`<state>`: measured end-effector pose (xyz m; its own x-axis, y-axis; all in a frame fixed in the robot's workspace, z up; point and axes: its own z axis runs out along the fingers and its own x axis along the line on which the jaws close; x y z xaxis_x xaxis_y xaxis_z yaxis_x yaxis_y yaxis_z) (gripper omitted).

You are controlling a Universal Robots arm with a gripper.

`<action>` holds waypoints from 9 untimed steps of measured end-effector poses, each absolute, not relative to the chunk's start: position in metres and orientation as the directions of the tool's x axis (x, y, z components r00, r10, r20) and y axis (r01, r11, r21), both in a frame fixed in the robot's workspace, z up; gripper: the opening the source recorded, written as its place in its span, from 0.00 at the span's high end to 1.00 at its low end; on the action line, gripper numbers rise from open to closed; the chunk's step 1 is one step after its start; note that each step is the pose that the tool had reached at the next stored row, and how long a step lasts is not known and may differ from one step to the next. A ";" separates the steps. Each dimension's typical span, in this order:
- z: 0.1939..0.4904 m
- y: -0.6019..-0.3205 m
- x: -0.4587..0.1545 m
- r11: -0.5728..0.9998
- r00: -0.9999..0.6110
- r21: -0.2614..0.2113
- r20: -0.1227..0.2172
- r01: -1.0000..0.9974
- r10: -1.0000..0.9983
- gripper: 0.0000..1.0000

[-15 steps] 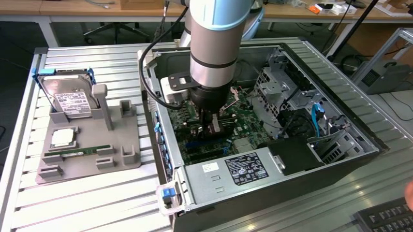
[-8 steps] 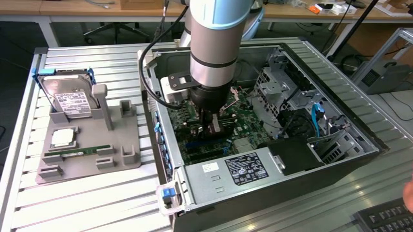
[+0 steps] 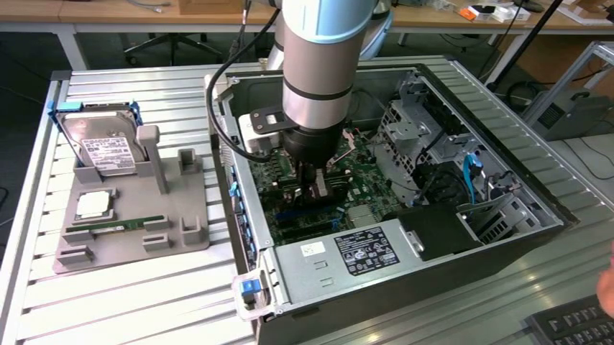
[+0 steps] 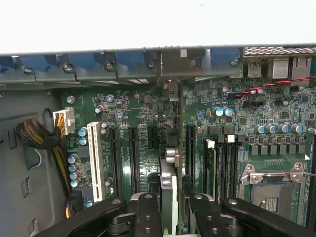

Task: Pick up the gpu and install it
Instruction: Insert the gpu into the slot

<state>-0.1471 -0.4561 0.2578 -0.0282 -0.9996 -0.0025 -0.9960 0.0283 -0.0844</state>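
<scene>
My gripper [image 3: 318, 183] is lowered inside the open computer case [image 3: 499, 180], over the green motherboard [image 3: 360, 169]. It is shut on the gpu [image 3: 326, 198], a thin dark card that hangs straight down from the fingers. In the wrist view the gpu [image 4: 169, 190] appears edge-on between my black fingers [image 4: 148, 217], and my gripper [image 4: 174, 217] clamps it from both sides. The card stands among the long black expansion slots [image 4: 133, 153], its far end pointing at a metal bracket [image 4: 170, 91] by the case's rear wall. Whether its lower edge sits in a slot is hidden.
A grey fixture [image 3: 134, 230] on the exterior view's left holds a hard drive [image 3: 106, 151], a CPU [image 3: 93, 205] and a green RAM stick [image 3: 115, 226]. The power supply [image 3: 355, 251], drive cage [image 3: 413, 129] and CPU socket [image 4: 271, 187] surround the work spot. A hand [image 3: 606, 287] shows at the right edge.
</scene>
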 end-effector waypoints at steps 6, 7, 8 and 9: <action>0.258 -0.456 -0.147 0.023 -0.023 -0.084 -0.002 -0.996 -1.000 0.73; 0.258 -0.456 -0.147 0.023 -0.023 -0.084 -0.002 -0.996 -1.000 0.73; 0.258 -0.456 -0.147 0.022 -0.022 -0.084 -0.002 -0.996 -1.000 0.73; 0.258 -0.456 -0.147 0.021 -0.021 -0.084 -0.002 -0.996 -1.000 0.73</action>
<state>-0.1471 -0.4561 0.2579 -0.0208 -0.9998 -0.0024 -0.9962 0.0209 -0.0844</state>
